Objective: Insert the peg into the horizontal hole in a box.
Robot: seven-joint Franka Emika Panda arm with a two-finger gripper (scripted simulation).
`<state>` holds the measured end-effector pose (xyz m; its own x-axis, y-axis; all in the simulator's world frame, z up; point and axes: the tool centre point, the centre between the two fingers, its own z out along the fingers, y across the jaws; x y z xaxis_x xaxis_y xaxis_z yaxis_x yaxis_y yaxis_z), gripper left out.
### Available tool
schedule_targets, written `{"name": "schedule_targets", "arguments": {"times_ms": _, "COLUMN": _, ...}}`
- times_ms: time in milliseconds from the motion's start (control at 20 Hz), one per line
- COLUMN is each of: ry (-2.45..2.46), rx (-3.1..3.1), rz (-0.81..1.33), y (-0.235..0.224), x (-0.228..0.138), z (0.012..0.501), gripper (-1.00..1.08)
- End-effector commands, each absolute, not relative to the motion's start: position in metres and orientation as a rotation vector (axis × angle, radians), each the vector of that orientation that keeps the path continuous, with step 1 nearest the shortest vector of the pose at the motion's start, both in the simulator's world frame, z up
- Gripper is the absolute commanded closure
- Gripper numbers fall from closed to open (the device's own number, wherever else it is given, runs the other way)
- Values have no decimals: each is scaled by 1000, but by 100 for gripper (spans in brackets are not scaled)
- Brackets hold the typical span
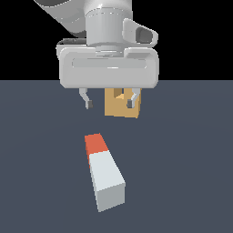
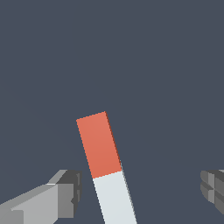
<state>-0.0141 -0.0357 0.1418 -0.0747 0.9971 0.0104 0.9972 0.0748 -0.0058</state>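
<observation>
The peg [image 1: 104, 172] lies flat on the dark floor, pale grey-white with an orange-red end pointing away toward the box. In the wrist view the peg [image 2: 106, 166] shows its orange end and part of the white length. The tan box [image 1: 122, 103] stands farther back, partly hidden behind my gripper; its hole [image 1: 119, 95] shows as a small dark opening near the top of its face. My gripper [image 1: 109, 101] hangs open above the floor, beyond the peg's orange end, with nothing between its fingers [image 2: 65, 197]. It touches neither peg nor box.
Dark grey floor [image 1: 41, 159] spreads all around the peg and box. Nothing else stands on it.
</observation>
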Motion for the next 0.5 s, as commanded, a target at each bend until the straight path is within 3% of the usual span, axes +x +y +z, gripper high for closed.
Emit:
{"name": "schedule_targets", "arguments": {"times_ms": 0, "ry": -2328, "rx": -2094, "rz": -3, "y": -46, "x": -17, "z": 134, "gripper": -92}}
{"name": "schedule_targets", "arguments": {"times_ms": 450, "ry": -2474, "rx": -1929, "rz": -2, "y": -93, "x": -24, "z": 99, "gripper": -92}}
